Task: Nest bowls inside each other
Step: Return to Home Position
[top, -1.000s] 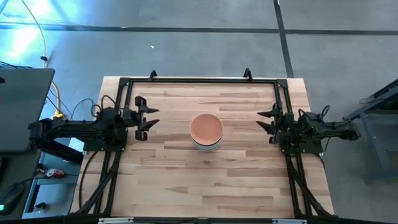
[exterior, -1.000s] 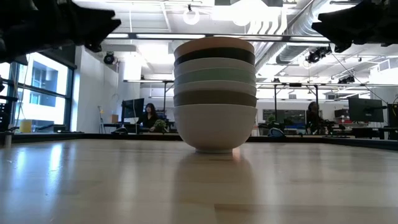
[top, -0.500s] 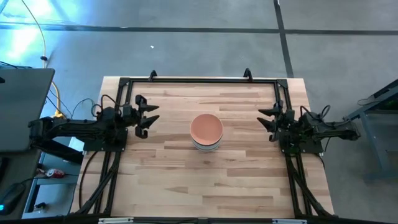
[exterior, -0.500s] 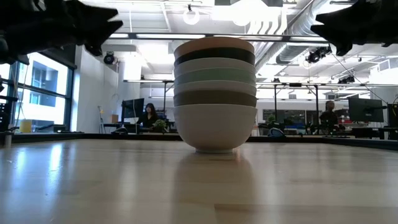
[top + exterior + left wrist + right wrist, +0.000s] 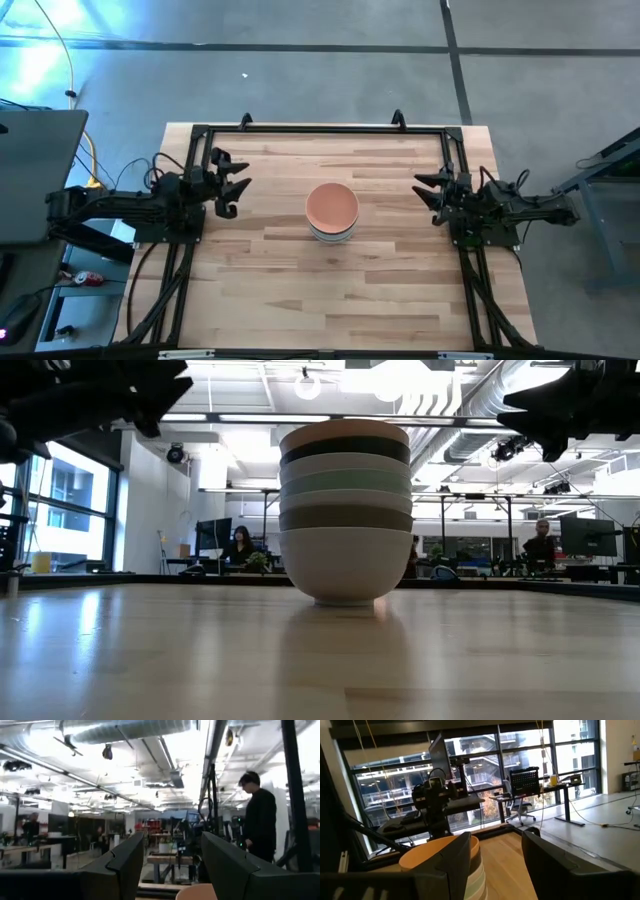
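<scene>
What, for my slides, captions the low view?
Nested bowls, peach on top, stand centred; left tool and right tool raised, open.

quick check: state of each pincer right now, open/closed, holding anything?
Left pincer: open, holding nothing.
Right pincer: open, holding nothing.
</scene>
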You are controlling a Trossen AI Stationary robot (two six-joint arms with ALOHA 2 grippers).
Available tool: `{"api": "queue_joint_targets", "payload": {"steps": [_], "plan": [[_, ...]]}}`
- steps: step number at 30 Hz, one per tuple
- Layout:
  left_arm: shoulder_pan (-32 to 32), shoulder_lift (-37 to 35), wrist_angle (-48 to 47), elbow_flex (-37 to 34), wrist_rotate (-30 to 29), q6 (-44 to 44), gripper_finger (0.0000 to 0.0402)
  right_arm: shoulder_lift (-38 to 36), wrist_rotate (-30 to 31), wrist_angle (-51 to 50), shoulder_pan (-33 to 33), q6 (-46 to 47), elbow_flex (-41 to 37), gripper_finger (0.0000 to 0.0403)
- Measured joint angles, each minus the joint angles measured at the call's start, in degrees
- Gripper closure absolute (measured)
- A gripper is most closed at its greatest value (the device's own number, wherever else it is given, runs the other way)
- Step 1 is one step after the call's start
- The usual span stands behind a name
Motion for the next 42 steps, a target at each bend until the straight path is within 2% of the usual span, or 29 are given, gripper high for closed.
{"api": "queue_joint_targets", "payload": {"steps": [7,12,18,24,30,33,38,42], "plan": [[0.46,-4.44,-10.34,0.00,-0.19,0.84,0.0216,0.00,-0.13,-0.27,0.00,0.45,-0.01,0.0233],[0.42,-7.80,-9.52,0.00,-0.21,1.55,0.0216,0.00,-0.13,-0.26,0.00,0.87,-0.01,0.0233],[0.42,-15.66,-11.18,0.00,0.21,2.31,0.0215,0.00,-0.13,-0.26,0.00,2.72,-0.01,0.0233],[0.42,-24.53,-25.86,0.02,1.62,-3.72,0.0215,0.00,-0.13,-0.24,0.00,5.41,-0.01,0.0233],[0.40,-31.29,-51.75,5.65,4.70,-7.04,0.0215,0.00,-0.13,-0.26,0.00,6.46,-0.01,0.0233],[0.42,-32.85,-61.48,9.35,5.82,-6.34,0.0215,0.00,-0.13,-0.59,0.00,6.65,-0.01,0.0233],[0.39,-34.03,-69.43,11.75,6.65,-4.21,0.0216,0.00,-0.15,-3.83,0.00,9.28,-0.01,0.0233],[0.39,-34.06,-69.65,9.59,6.38,-4.88,0.0216,0.00,-0.14,-4.97,0.00,10.93,-0.01,0.0233]]}}
